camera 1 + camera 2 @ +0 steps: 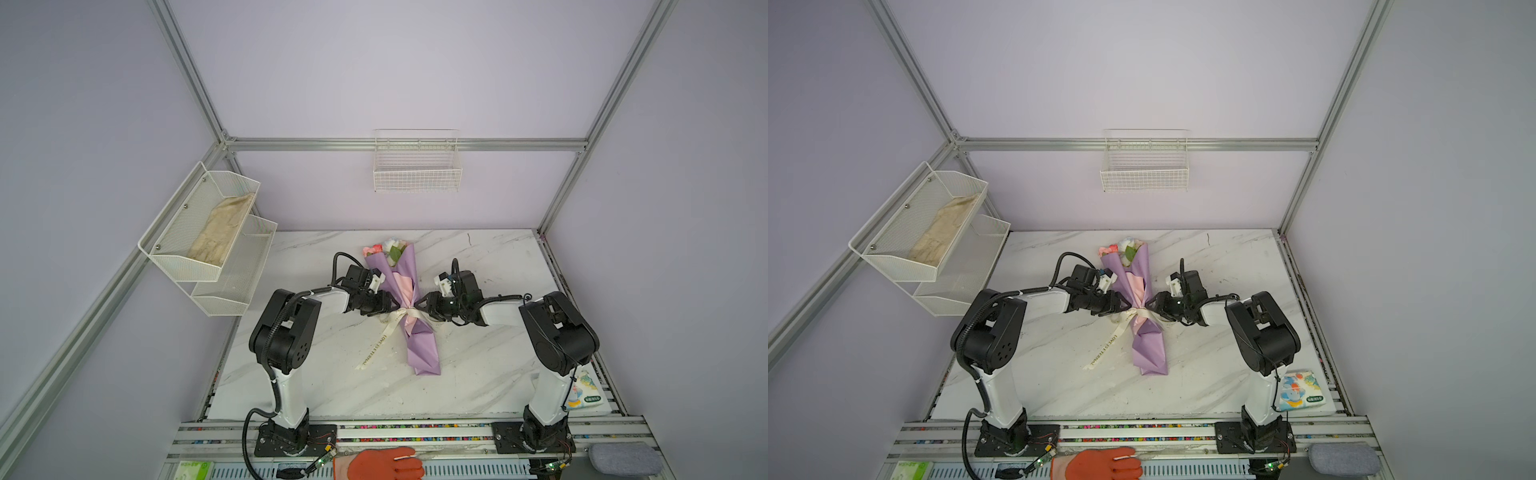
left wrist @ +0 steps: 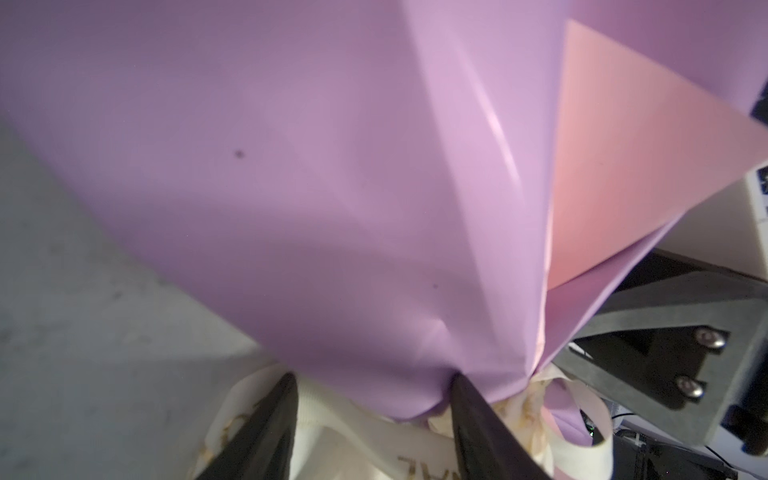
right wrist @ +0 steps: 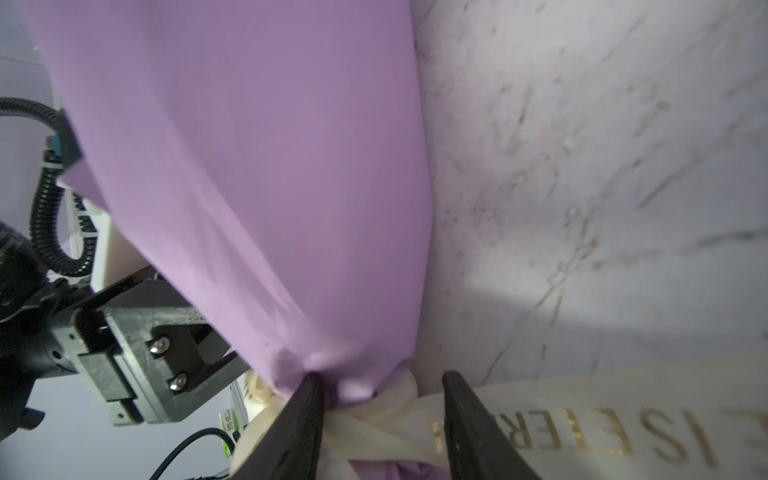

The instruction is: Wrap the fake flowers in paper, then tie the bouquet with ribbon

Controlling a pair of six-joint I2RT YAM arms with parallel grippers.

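The bouquet [image 1: 409, 291] [image 1: 1138, 286] lies lengthwise on the marble table in both top views. Its lilac wrapping shows a pink inner flap, and the fake flowers [image 1: 384, 248] [image 1: 1121, 247] poke out at the far end. A cream lettered ribbon [image 1: 380, 340] [image 1: 1111, 343] circles its pinched waist, with one tail trailing to the front left. My left gripper [image 1: 395, 305] [image 2: 374, 382] meets the waist from the left, jaws apart with a ribbon strand [image 2: 374, 432] between them. My right gripper [image 1: 420, 305] [image 3: 382, 380] meets it from the right, jaws apart astride a ribbon strand [image 3: 374, 411].
A white mesh shelf [image 1: 199, 232] holding a beige cloth hangs on the left wall. A wire basket [image 1: 417, 166] hangs on the back wall. A tissue pack [image 1: 1300, 390] lies at the front right corner. An orange gloved hand [image 1: 382, 463] rests on the front rail.
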